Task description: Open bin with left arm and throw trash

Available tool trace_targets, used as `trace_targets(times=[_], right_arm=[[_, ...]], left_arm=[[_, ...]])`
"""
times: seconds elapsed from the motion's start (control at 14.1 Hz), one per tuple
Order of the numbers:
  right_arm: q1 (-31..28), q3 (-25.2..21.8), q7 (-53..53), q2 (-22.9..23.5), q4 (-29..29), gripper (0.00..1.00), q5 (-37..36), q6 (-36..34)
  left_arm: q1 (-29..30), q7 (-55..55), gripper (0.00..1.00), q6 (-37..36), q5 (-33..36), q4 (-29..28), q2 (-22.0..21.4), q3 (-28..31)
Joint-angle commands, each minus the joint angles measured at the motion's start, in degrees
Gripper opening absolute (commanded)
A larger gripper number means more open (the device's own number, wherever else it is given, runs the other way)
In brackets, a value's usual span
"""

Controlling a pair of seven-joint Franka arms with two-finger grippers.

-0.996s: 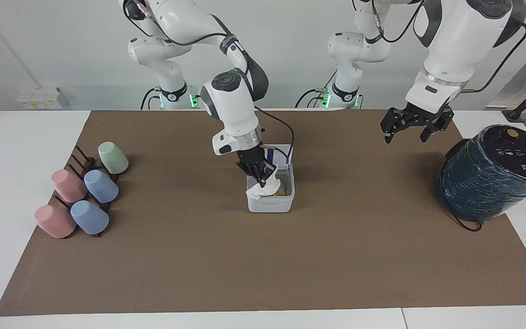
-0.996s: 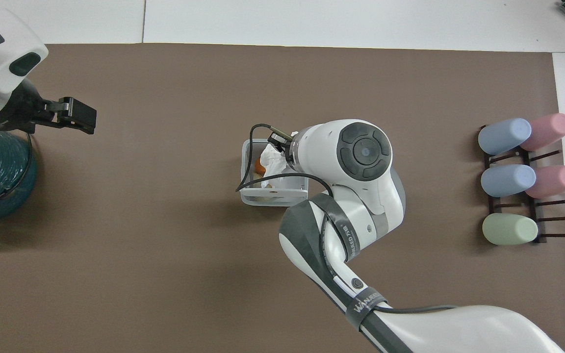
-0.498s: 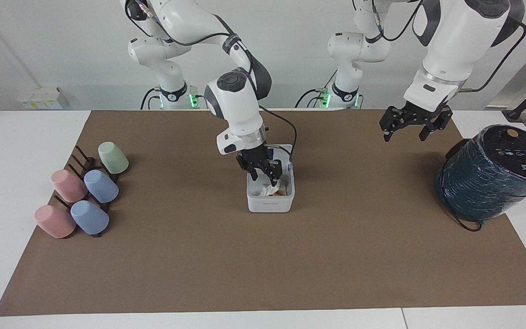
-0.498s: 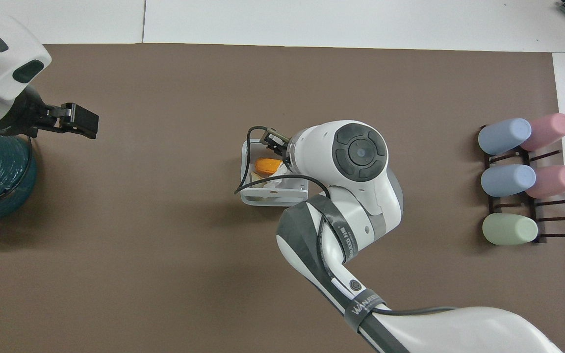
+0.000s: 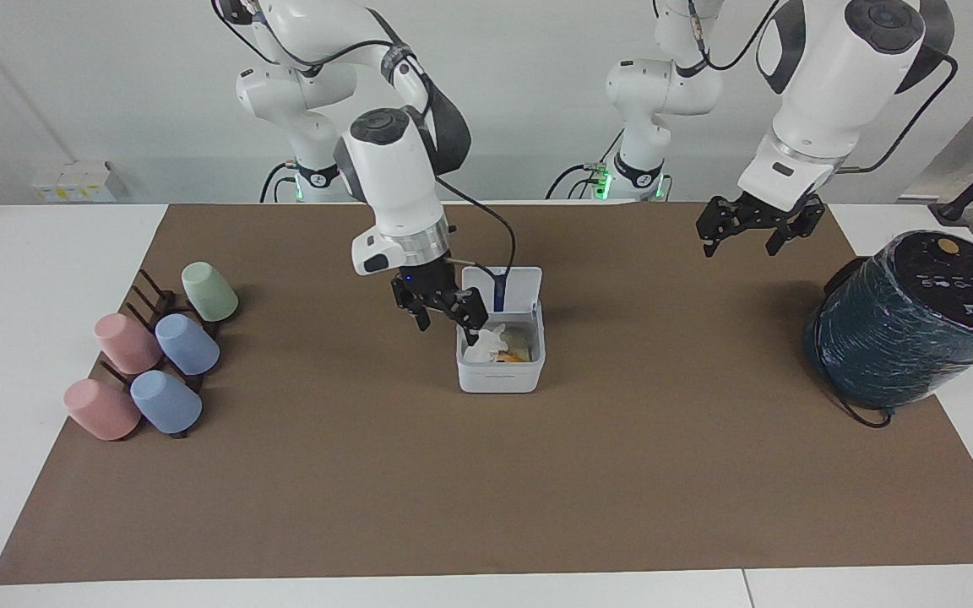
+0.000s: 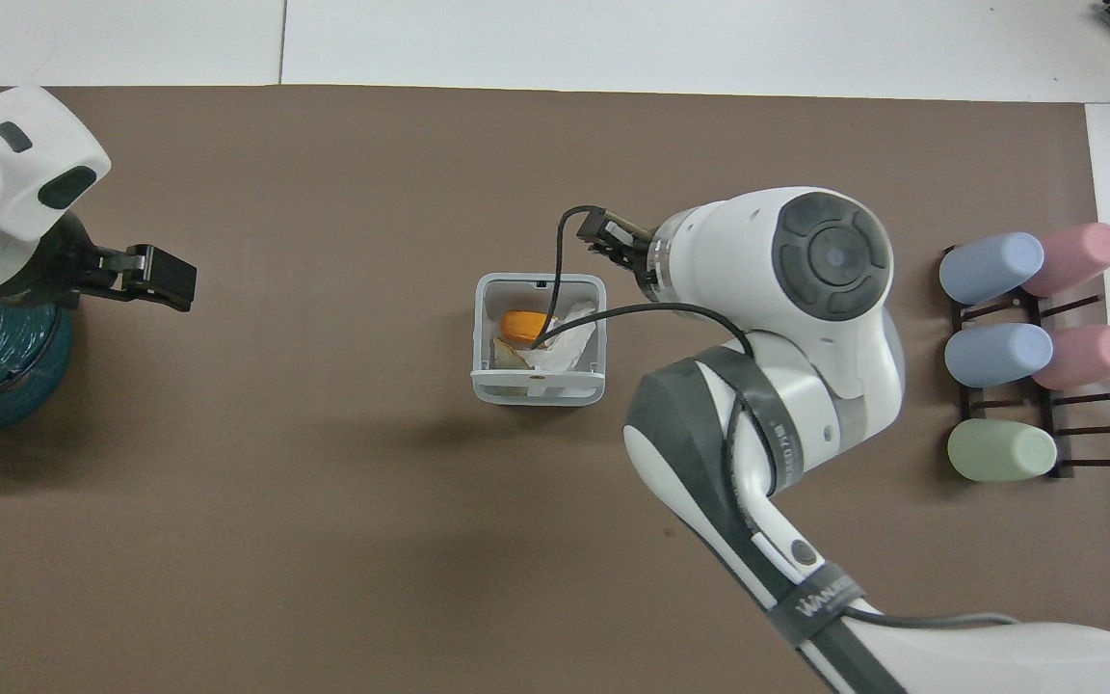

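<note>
The bin (image 5: 500, 371) sat on the brown mat (image 5: 486, 473) about midway between the two arms' ends of the desk (image 5: 30, 253), its lid (image 5: 513, 287) tipped up on the edge nearer the robots, a blue stripe showing on the inside. All the trash lay inside it: the crumpled white tissue (image 6: 565, 337), the orange-yellow lump (image 6: 526, 324) and the pale cream scrap (image 6: 507, 355), packed close together.

The right end effector (image 5: 444, 311) hung in the air just beside the bin, over the mat on the side toward the right arm's end of the desk. Its fingers stood wide apart and carried nothing. A black cable from its wrist drooped across the open bin in the overhead view.

The left end effector (image 5: 748, 232) hung over the mat toward the left arm's end of the desk, well apart from the bin and near the big dark teal wrapped cylinder (image 5: 909, 317). Its fingers were spread wide too, with nothing between them.

At the right arm's end of the desk, five pastel cups (image 5: 157, 350) lay on a dark rack (image 5: 149, 291): two pink, two blue and one green.
</note>
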Motion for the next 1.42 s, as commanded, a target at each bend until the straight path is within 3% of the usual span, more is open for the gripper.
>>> trace_targets(times=[0.0, 0.14, 0.64, 0.92, 1.35], right_arm=[[-5.2, 0.5, -9.6, -5.2, -1.9, 1.0, -0.7, -5.5], [-9.4, 0.6, -15.0, -7.5, -1.9, 1.0, -0.7, -9.8], [-16.3, -3.8, -35.2, -13.4, -1.1, 1.0, -2.2, -23.0], [-15.7, -6.4, -38.9, -16.6, -3.0, 1.0, -2.7, -28.3], [-14.1, -7.1, -39.3, -17.9, -3.4, 1.0, -3.6, -29.3]], left_arm=[[-0.1, -0.2, 1.0, 1.8, 0.3, -2.6, -2.1, -0.4], [-0.2, -1.1, 1.0, 1.8, -0.3, -2.6, -2.1, -0.4], [-0.2, -0.7, 1.0, 3.4, -2.2, -2.6, -2.0, -0.4], [0.9, -1.2, 1.0, 3.3, -2.2, -2.6, -2.0, -0.3], [0.9, -1.3, 1.0, 2.6, -2.2, -2.6, -2.0, -0.4]])
